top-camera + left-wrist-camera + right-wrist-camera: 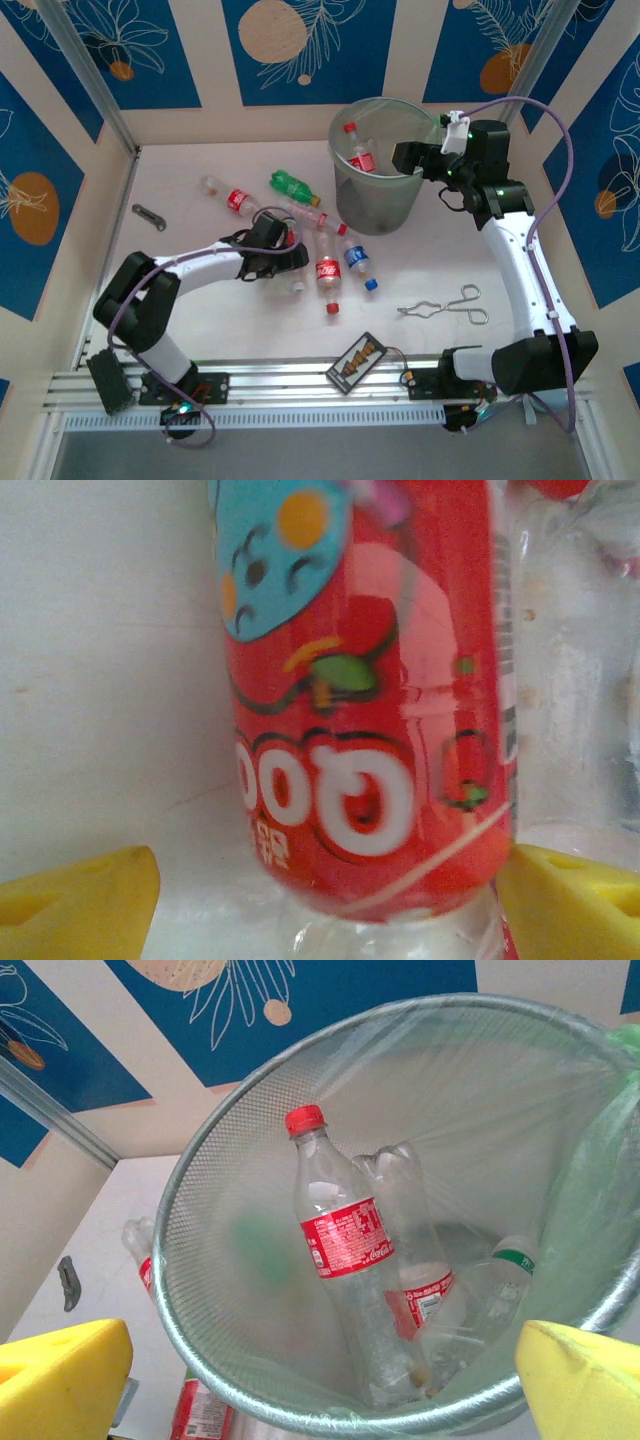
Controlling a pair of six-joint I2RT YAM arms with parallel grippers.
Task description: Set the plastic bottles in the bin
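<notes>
– Between your left fingers (85, 900), down on the table (450, 260), lies a red-labelled bottle (370, 710). Do you hold it?

– Not yet, I think. The fingers stand apart, one on each side of its body. One is just beside the label, and the other has a gap of bare table next to it. They reach across the width of the round body, I judge so that it cannot roll away when you close.

– And the other bottles?

– Several lie close around it: a blue-labelled bottle (357, 260), a green bottle (290, 185) and more red ones. Some are very near each other, so please close slowly, or you may push a neighbour.

– Where is the bin (345, 170)?

– It stands upright at the far side of the table. A few bottles (340, 1250) rest inside it, leaning on its wall. Your right fingers (65, 1380) hang just over its rim, wide apart and holding nothing, probably because this is the place for dropping.
</notes>
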